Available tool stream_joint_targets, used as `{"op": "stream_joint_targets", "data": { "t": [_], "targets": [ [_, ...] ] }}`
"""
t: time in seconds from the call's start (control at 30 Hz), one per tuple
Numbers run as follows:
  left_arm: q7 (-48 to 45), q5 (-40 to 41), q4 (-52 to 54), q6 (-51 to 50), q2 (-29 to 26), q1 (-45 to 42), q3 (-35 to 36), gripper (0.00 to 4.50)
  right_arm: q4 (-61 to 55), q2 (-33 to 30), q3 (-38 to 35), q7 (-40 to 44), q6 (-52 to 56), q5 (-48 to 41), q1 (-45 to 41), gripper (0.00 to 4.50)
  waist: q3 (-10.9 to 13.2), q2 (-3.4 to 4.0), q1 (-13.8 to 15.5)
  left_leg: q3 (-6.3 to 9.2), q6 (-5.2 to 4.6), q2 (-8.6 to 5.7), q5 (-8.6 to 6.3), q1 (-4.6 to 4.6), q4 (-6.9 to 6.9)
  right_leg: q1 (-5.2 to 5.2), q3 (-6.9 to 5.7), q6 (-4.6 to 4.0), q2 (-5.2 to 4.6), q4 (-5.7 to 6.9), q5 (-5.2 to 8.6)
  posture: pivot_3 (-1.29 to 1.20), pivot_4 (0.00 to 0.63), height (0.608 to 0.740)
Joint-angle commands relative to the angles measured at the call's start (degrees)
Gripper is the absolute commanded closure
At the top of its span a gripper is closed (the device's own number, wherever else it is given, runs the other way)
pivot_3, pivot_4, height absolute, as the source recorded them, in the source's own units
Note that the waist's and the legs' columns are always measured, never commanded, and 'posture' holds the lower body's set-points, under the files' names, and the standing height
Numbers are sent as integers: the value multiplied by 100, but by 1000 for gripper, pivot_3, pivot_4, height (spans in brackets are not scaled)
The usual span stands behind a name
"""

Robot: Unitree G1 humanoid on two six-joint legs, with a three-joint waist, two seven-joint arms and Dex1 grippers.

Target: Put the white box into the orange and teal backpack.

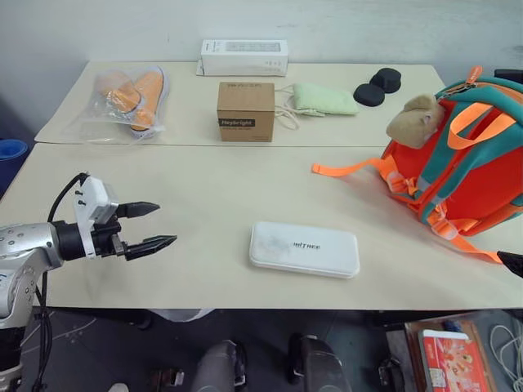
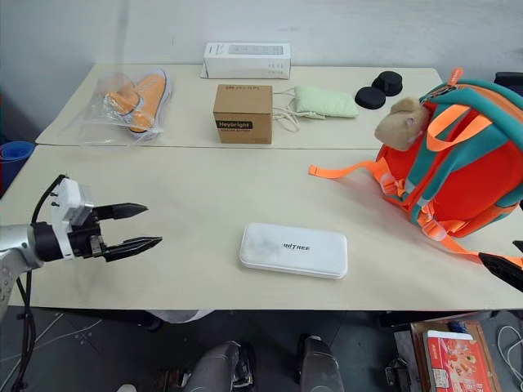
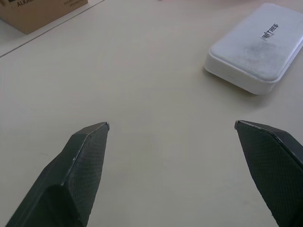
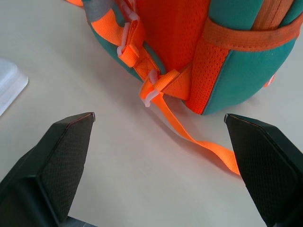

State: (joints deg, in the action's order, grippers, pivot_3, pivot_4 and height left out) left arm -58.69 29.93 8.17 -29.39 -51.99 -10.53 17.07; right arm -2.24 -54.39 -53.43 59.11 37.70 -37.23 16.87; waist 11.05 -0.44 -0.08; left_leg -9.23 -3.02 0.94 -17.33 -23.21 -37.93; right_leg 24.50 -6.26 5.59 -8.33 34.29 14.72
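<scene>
The flat, glossy white box (image 1: 304, 249) with rounded corners and small grey lettering lies face up near the front edge of the pale beige table (image 1: 204, 196), roughly midway between the two arms. The bright orange backpack with teal trim (image 1: 470, 159) stands upright at the table's right end, well apart from the box, a tan plush toy (image 1: 414, 119) at its top and loose orange webbing trailing toward the box.

The left gripper (image 1: 150, 226) hovers over the table to the box's left, jaws spread wide and empty. The right gripper (image 4: 158, 118) faces the backpack's strapped back, jaws likewise wide and empty.

The box looks rigid, light and slick, so it would likely slide if squeezed at a corner. Its thin profile suggests pinching across the short width near the middle, or clamping one long edge.
</scene>
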Motion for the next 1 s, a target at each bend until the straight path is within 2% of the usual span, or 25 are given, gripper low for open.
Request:
{"op": "stream_joint_targets", "data": {
  "t": [0.03,0.37,0.57,0.6,0.67,0.7,0.83,1.0],
  "targets": [
    [61,-265,-20,331,4,-29,-123,23,-143,43,-302,-95,-5,-81,7,0,0,0,0,0,1,0,0,0,0,0,0,0,0,-1,0,0,150,740],
    [155,-298,-48,260,-12,-5,-99,23,-241,174,-196,-262,-69,-34,7,0,0,0,0,-2,1,-1,0,-1,3,0,0,0,0,-2,0,0,150,740],
    [150,-287,-48,164,-22,-140,-178,23,-462,7,46,-169,-78,-76,-146,0,0,0,-4,-2,1,-1,1,0,3,0,0,0,0,1,0,0,150,740],
    [132,-235,-42,106,-3,-224,-211,4,-570,-58,114,-159,9,-145,-223,183,0,0,-5,-3,1,-1,1,0,2,0,1,0,0,2,0,0,150,740],
    [49,-111,-5,-6,68,-400,-325,404,-851,-203,319,-44,200,-301,-330,545,0,0,0,-3,0,-1,2,0,-1,1,1,0,0,8,0,0,150,740],
    [-12,-91,17,-32,93,-481,-421,591,-989,-279,453,46,266,-325,-349,862,0,0,0,-4,-1,-1,3,0,-4,1,2,0,0,13,0,0,150,740],
    [-171,-432,-73,208,308,-860,-1155,1869,-1377,-607,1379,326,164,-146,-512,2248,0,-1,6,-4,-2,-1,5,2,-5,-1,0,0,1,15,0,0,150,740],
    [-208,-980,-469,629,734,-1370,-1952,3403,-1116,-703,2700,478,-249,282,-1274,3930,0,-2,24,-12,-12,-8,10,-2,-17,0,-23,5,3,19,-3,0,150,740]
  ]
}}
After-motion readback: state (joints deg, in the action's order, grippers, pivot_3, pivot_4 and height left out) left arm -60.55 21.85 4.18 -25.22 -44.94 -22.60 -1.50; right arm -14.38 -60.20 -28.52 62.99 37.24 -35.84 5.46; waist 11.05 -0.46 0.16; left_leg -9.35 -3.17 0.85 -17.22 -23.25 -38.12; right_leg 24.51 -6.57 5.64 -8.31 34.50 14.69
